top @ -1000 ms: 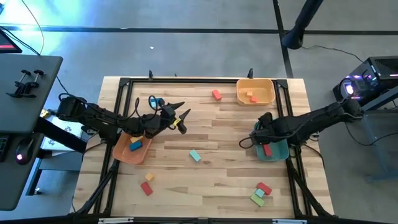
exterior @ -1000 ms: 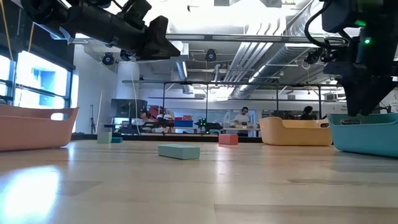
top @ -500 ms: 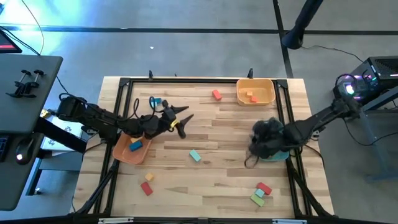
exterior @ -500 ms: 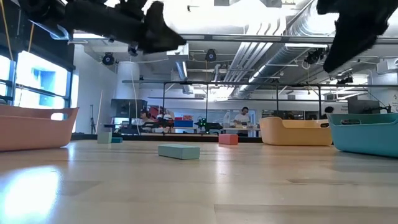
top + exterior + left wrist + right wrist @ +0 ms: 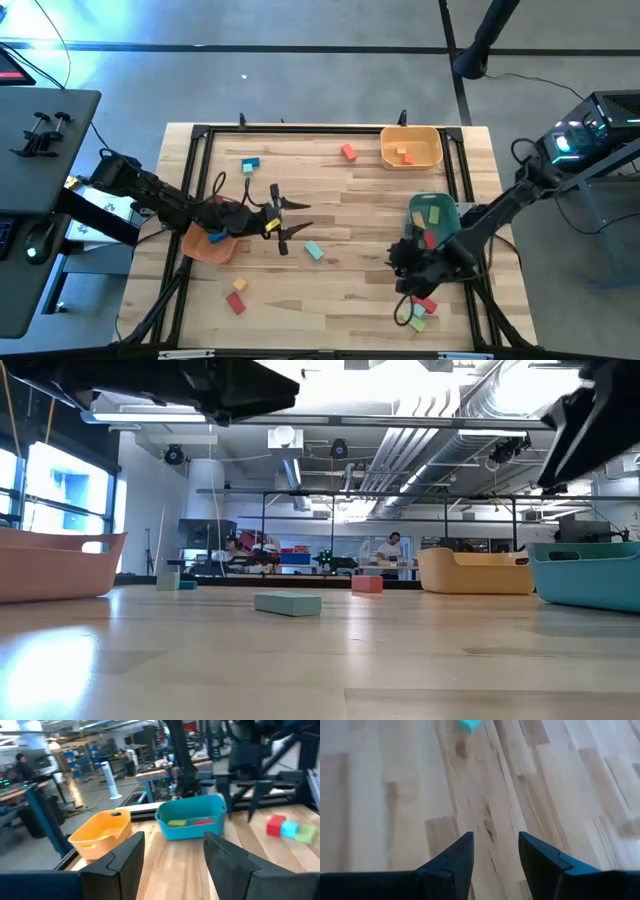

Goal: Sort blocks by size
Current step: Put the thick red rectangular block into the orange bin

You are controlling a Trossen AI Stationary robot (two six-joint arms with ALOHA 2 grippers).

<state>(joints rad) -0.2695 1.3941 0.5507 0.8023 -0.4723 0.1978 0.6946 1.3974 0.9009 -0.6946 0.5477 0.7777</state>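
Observation:
Blocks lie scattered on the wooden table: a teal block in the middle, a blue one and a red one farther back, a red and a yellow one near the front left, and a red, teal and green cluster at the front right. My left gripper hovers open just left of the teal block. My right gripper hangs open over bare table, between the teal bin and the front-right cluster, pointing toward the teal block.
A salmon bin under the left arm holds a blue block. A yellow-orange bin at the back right holds orange blocks. A teal bin on the right holds a green and a red block. A black frame edges the table.
My right gripper has left the teal bin and swung toward the table's near edge, rolling as it went. My left gripper has swung toward the near edge, closer to the teal block. No block has moved.

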